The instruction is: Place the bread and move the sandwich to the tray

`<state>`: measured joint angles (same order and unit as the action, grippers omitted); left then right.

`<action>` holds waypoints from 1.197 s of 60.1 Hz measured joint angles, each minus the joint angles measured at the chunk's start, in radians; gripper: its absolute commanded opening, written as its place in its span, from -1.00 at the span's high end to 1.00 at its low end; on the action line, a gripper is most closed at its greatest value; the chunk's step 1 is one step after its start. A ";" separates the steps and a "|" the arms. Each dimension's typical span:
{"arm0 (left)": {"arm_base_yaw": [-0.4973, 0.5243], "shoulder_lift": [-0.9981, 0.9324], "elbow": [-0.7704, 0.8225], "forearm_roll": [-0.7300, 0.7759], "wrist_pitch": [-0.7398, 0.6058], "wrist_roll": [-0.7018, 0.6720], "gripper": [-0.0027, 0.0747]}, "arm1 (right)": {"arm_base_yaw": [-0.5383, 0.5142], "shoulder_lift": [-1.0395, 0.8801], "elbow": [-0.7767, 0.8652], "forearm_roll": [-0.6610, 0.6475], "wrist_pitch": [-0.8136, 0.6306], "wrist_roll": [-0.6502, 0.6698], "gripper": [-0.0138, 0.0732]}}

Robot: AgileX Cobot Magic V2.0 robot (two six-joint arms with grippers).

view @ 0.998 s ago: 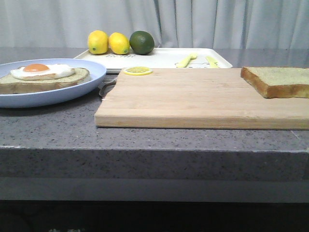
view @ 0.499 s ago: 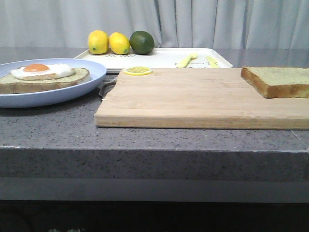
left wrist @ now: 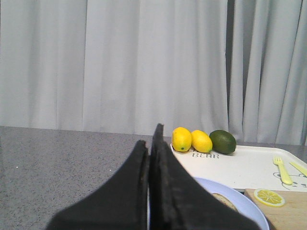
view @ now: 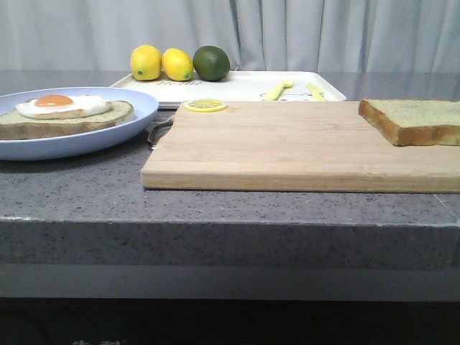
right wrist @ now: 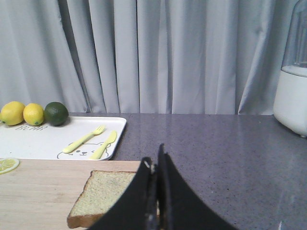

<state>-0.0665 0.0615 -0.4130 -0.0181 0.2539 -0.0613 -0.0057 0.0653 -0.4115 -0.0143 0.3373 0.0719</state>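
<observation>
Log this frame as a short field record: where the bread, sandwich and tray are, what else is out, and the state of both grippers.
bread: lying flat on the cutting board, at its right end
sandwich: open, egg on top, on the blue plate, left of the board
tray: behind the board, holding two lemons, lime, yellow fork and knife
lemon slice: board's far left corner
left gripper: shut, empty
right gripper: shut, empty
task progress: nothing placed yet

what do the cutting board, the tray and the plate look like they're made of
Cutting board: light wood, matte, with visible grain and plank seams. Tray: likely white plastic, smooth, with printed lettering. Plate: pale blue, smooth; plastic or glazed ceramic, hard to tell.
</observation>
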 measured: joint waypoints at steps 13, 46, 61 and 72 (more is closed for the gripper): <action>0.000 0.163 -0.212 0.000 0.223 0.000 0.98 | 0.000 0.165 -0.184 0.000 0.217 0.000 0.84; 0.000 0.430 -0.280 -0.002 0.329 0.000 0.98 | 0.000 0.518 -0.280 0.000 0.402 0.000 0.84; 0.000 0.494 -0.280 -0.002 0.330 0.002 0.81 | 0.000 0.593 -0.280 -0.014 0.418 -0.019 0.55; 0.000 0.507 -0.280 0.000 0.332 0.016 -0.05 | 0.000 0.620 -0.280 -0.018 0.434 -0.055 -0.38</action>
<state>-0.0665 0.5687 -0.6934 -0.0182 0.5855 -0.0455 -0.0057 0.6855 -0.6917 -0.0321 0.7712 0.0166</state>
